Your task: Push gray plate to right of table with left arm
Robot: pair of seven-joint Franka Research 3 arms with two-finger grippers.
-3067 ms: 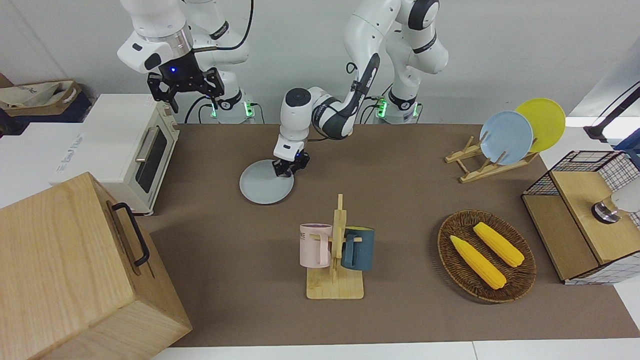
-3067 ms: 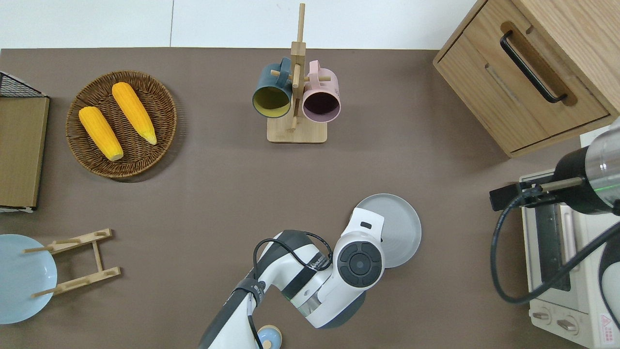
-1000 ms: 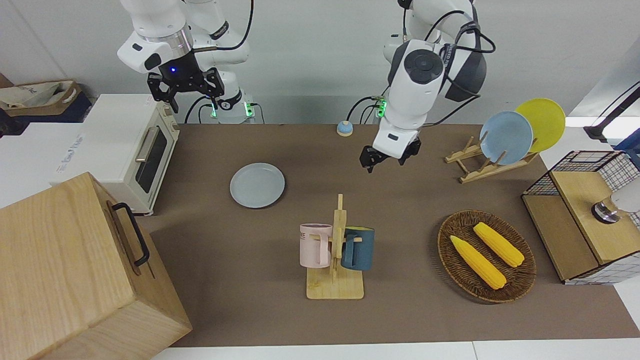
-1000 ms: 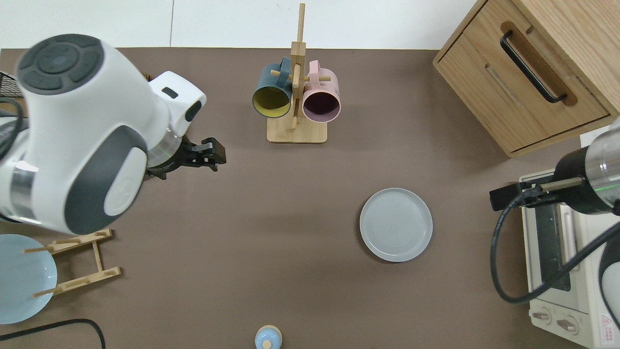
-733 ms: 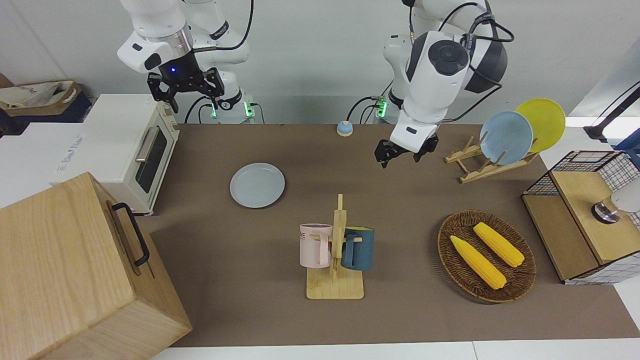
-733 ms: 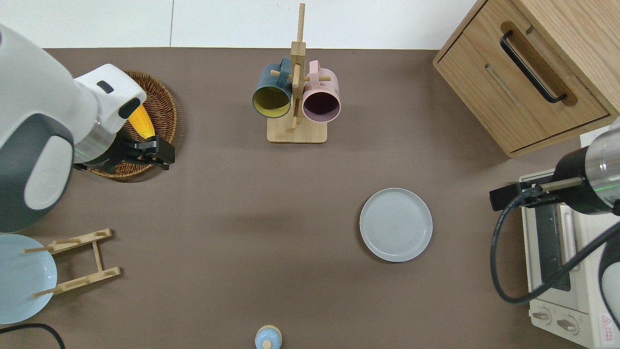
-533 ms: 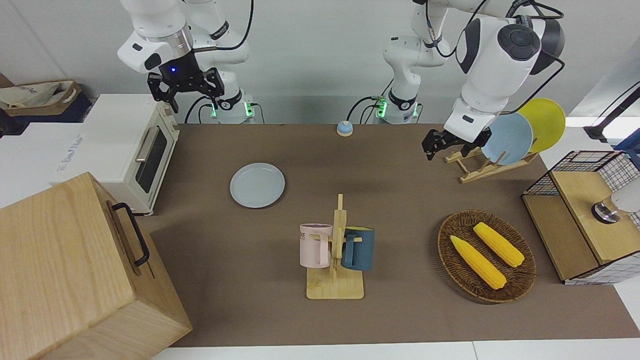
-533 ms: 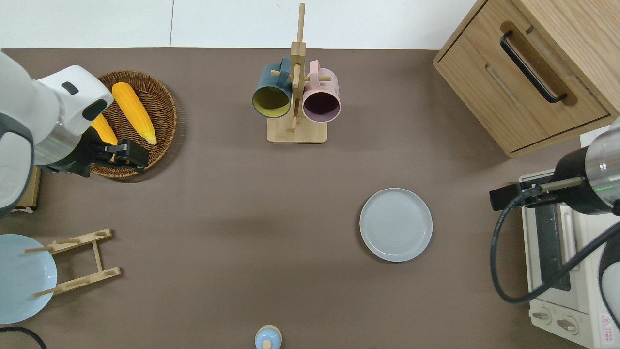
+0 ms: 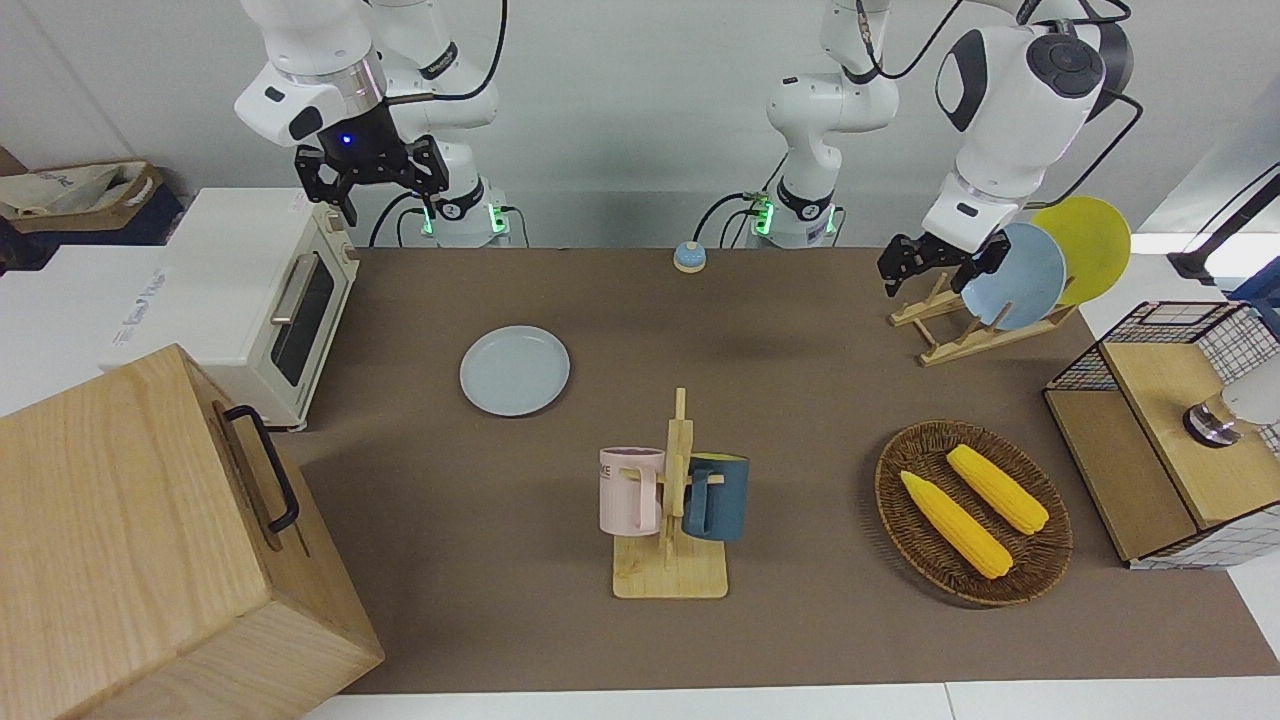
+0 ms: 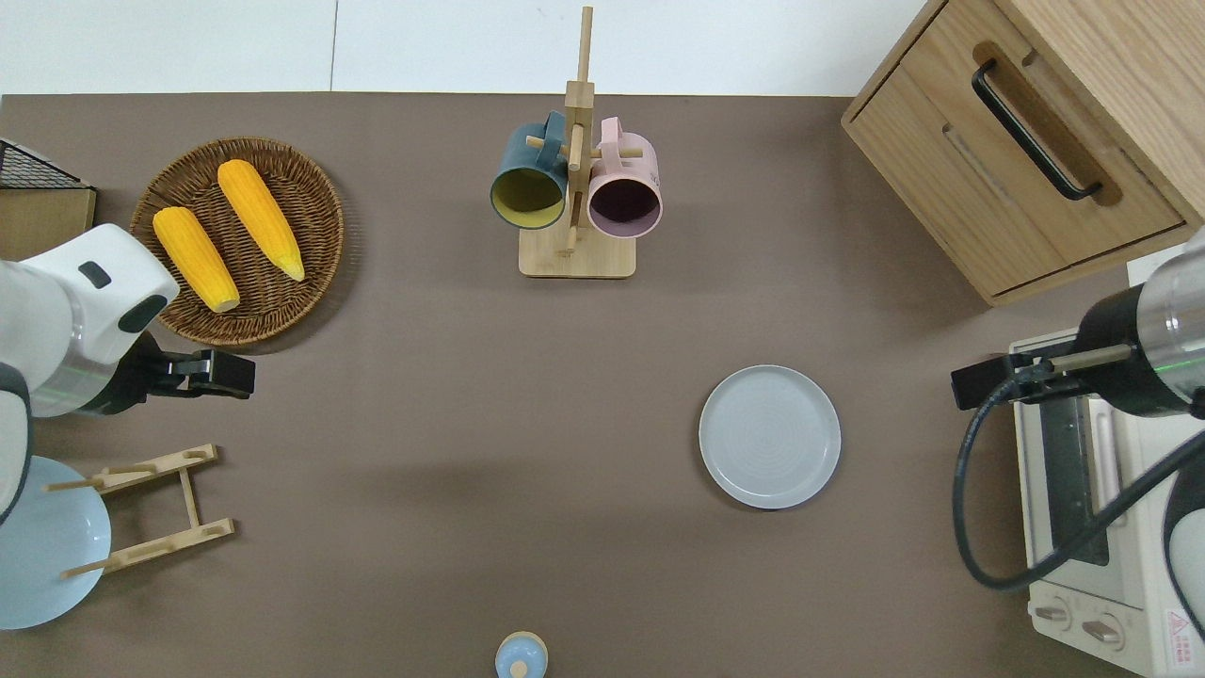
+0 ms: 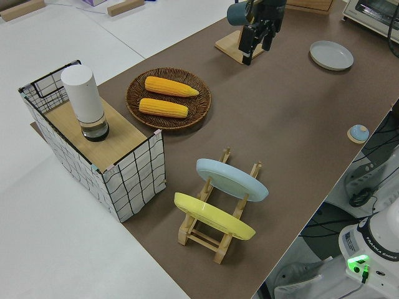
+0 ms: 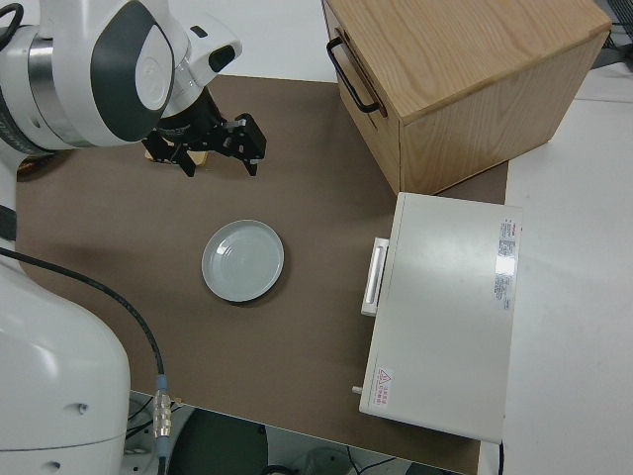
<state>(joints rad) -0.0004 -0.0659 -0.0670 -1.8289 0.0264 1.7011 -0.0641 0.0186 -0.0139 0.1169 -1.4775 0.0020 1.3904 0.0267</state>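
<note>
1 gray plate (image 10: pixel 770 436), 2 mugs (image 10: pixel 574 192), 2 corn cobs (image 10: pixel 229 233)

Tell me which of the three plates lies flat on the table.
The gray plate: it rests flat on the table near the toaster oven, while the sky-blue plate and yellow plate stand tilted in the wooden rack.

Matte table (image 9: pixel 800 400); smooth gray plate (image 9: pixel 514 371).

The table (image 10: pixel 452 395) bears the gray plate (image 10: pixel 770 436), mug rack (image 10: pixel 576 252), corn basket (image 10: pixel 240 311) and plate rack (image 10: pixel 107 481).
</note>
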